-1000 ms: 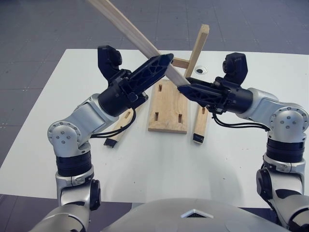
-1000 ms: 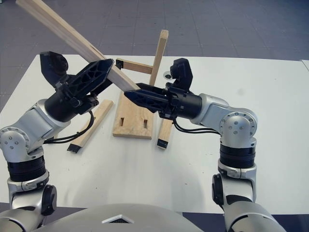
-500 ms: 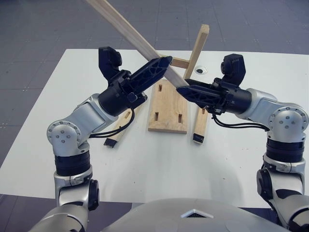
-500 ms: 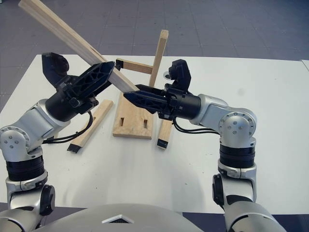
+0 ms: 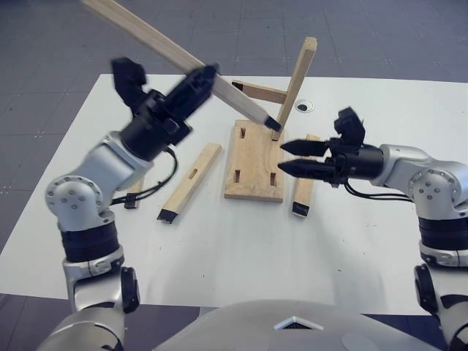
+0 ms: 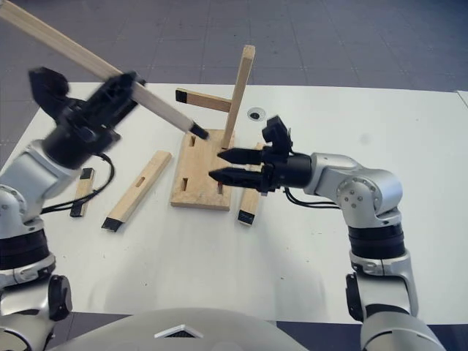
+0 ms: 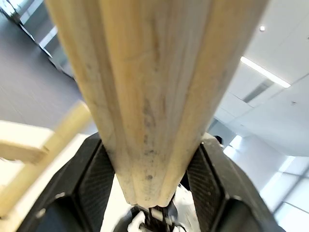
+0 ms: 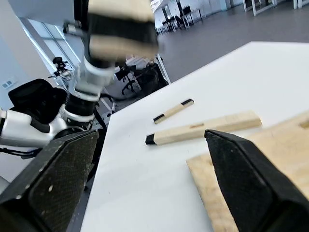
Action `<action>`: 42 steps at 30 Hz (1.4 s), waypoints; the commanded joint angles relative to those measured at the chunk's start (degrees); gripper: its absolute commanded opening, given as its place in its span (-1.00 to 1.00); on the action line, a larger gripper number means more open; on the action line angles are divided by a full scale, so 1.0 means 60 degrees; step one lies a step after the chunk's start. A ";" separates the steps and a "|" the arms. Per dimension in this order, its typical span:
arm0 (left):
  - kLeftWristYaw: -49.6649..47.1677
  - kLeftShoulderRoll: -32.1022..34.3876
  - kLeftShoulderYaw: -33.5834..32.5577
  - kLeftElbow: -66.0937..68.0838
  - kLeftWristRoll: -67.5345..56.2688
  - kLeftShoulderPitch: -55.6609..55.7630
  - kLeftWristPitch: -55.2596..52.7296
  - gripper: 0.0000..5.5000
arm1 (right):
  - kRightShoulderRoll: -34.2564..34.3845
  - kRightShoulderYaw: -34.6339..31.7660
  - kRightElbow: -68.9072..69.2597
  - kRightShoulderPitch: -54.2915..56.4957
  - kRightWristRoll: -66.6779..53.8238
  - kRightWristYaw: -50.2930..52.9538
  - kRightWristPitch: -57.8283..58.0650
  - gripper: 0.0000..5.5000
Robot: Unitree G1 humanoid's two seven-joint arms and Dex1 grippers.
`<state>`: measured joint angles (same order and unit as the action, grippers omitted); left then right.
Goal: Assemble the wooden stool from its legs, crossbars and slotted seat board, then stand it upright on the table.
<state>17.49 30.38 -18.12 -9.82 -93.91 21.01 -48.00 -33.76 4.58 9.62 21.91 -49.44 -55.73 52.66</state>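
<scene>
White flat table [image 5: 241,241] carries everything. Nearest in, right tool [image 5: 282,157] hovers low beside the right edge of the flat pale wooden seat board with four slots [image 5: 254,183], fingers apart, holding nothing, above a short pale wooden leg with black tip [image 5: 302,191] lying right of the board. Another loose slotted pale leg [image 5: 190,183] lies left of the board, and a small pale crossbar with black ends [image 6: 82,190] lies further left. Left tool [image 5: 199,82] is up high on the left, clamped on the long pale wooden leg with black end [image 5: 241,104], which is tilted so its black end points down at the board's far edge. That end is in the air, well above the foot of the upright pale leg [image 5: 298,80] already standing at the far right corner. A short crossbar [image 5: 257,91] sticks out left from the upright leg. Change: half a second ago both tools met on the long leg above the board. Now the right has let go and backed off rightward, and the left arm has swung out left with the leg. It looks like the regrasp is finished, the left alone must seat this leg in a slot, and the right is free to steady things. The stool is far from done.
</scene>
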 commanded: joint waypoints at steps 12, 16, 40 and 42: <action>0.1388 0.0916 0.0500 -0.1164 0.4106 -0.0672 0.0321 -0.25 | 0.1431 0.2340 -0.1667 0.0701 0.5758 0.3788 -0.1504 0.48; 0.1363 0.0799 0.0301 -0.1421 0.4386 -0.1180 0.0364 -0.25 | 0.1783 0.2480 -0.1298 0.0731 0.5901 0.4096 -0.0588 0.48; 0.1284 0.0604 0.0123 -0.2078 0.4551 -0.2039 0.0175 -0.25 | 0.1498 0.3280 -0.0085 0.0195 0.6614 0.5226 0.1952 0.48; 0.1276 0.0594 0.0144 -0.2056 0.4559 -0.1984 0.0159 -0.25 | 0.1541 0.3277 -0.0197 0.0241 0.6648 0.5245 0.1890 0.48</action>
<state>25.64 34.18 -17.63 -21.71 -67.13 8.84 -46.66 -23.49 23.39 11.30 24.52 -11.61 -25.20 62.31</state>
